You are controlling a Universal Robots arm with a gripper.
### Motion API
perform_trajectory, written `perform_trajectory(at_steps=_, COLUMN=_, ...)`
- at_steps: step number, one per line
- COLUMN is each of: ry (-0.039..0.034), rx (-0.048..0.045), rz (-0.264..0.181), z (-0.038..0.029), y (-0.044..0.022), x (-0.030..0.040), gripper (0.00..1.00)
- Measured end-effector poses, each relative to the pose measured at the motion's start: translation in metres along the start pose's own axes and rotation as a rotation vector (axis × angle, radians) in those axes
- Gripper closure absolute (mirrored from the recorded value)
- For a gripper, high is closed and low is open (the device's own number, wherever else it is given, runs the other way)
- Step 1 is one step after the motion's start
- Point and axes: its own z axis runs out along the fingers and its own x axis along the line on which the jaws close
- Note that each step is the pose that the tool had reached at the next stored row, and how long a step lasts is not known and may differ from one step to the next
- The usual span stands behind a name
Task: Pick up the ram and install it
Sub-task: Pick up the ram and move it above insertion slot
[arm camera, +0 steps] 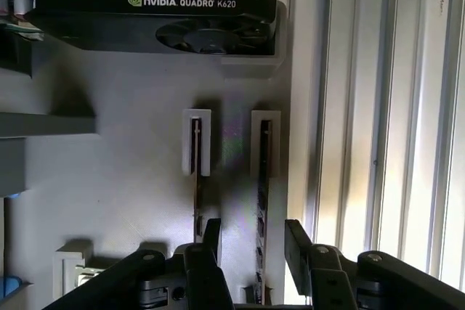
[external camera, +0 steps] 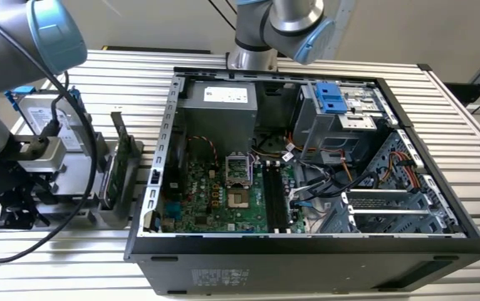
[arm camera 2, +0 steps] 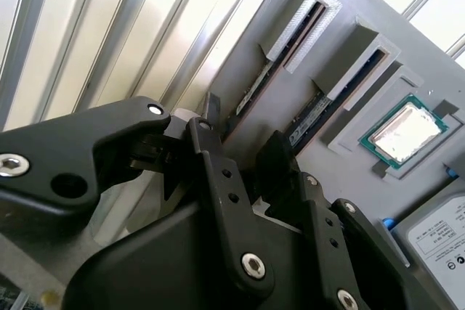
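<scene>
Straddling the ram, hand lowered, jaws parted

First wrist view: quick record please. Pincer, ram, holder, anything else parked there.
ram: edge-on in a slot of the grey holder
pincer: open, straddling the ram, not shut on it
second ram stick: neighbouring slot, outside the pincer
graphics card: on the same holder, fan showing
status: ram in its slot, not yet picked up

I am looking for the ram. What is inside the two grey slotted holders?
Each holder holds one thin ram stick, seen edge-on. The pincer covers one end of each.
</scene>
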Motion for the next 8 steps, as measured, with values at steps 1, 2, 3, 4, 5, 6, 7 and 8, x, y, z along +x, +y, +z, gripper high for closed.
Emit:
perform_trajectory(at_steps=1, ry=0.0, rx=0.0, rz=0.0, z=0.0005, y=0.0, x=-0.0002, gripper=0.0)
perform_trajectory(at_steps=2, ry=-0.0001, rx=0.0, rz=0.0, z=0.0008, y=-0.0001, x=-0.0005, gripper=0.0)
perform_trajectory(at_steps=3, ry=0.0, rx=0.0, rz=0.0, z=0.0009, y=-0.0001, x=-0.0005, gripper=0.0)
perform_trajectory(at_steps=4, ry=0.0001, rx=-0.0001, rz=0.0, z=0.0009, y=-0.0001, x=-0.0005, gripper=0.0)
perform_trajectory(at_steps=5, ry=0.0001, rx=-0.0001, rz=0.0, z=0.0011, y=-0.0001, x=-0.0007, gripper=0.0)
perform_trajectory(at_steps=6, ry=0.0, rx=0.0001, rz=0.0, z=0.0011, y=-0.0001, x=-0.0012, gripper=0.0)
perform_trajectory(at_steps=7, ry=0.0, rx=0.0, rz=0.0, z=0.0011, y=-0.0001, x=-0.0016, gripper=0.0)
perform_trajectory(at_steps=8, ry=0.0, rx=0.0, rz=0.0, z=0.001, y=-0.0001, x=-0.002, gripper=0.0)
